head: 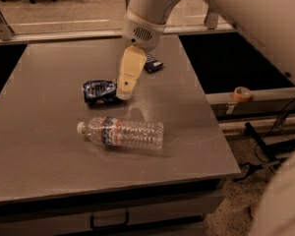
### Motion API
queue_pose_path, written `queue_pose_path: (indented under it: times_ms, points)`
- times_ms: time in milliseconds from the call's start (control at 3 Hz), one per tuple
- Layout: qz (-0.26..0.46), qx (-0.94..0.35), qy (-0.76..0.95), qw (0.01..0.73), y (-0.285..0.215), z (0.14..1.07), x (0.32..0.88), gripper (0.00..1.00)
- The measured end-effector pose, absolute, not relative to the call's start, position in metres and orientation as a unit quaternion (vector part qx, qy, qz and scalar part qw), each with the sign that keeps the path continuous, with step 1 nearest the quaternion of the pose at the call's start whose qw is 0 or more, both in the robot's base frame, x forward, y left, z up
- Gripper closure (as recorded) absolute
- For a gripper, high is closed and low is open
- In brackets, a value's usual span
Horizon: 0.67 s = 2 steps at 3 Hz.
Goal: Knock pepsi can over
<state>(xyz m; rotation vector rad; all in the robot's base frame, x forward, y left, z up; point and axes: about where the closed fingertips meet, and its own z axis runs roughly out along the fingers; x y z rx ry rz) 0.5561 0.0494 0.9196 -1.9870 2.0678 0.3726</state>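
Note:
The pepsi can [99, 91] is dark blue with light marks and sits on the grey table [39, 146], left of centre. It looks low and wide, as if lying on its side. My gripper [124, 88] hangs down from the arm at the top. Its cream tip looks right at the can's right edge, but is well above the table and clear of the can. A clear ribbed plastic water bottle [120, 132] lies on its side in front of the can, cap to the left.
A flat dark-blue snack packet [153, 64] lies behind the gripper near the table's far right. A roll of tape [242, 93] sits on a ledge to the right. The table's right edge drops to a floor with cables [265, 149].

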Motion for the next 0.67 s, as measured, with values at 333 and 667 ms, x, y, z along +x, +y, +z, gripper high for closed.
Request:
queue_pose_path:
  times_ms: [333,667]
  points:
    - [0.129,-0.630,0.725,0.247,0.012,0.973,0.560,0.00]
    - [0.124,-0.611,0.727,0.286,0.008,0.985,0.572,0.00]
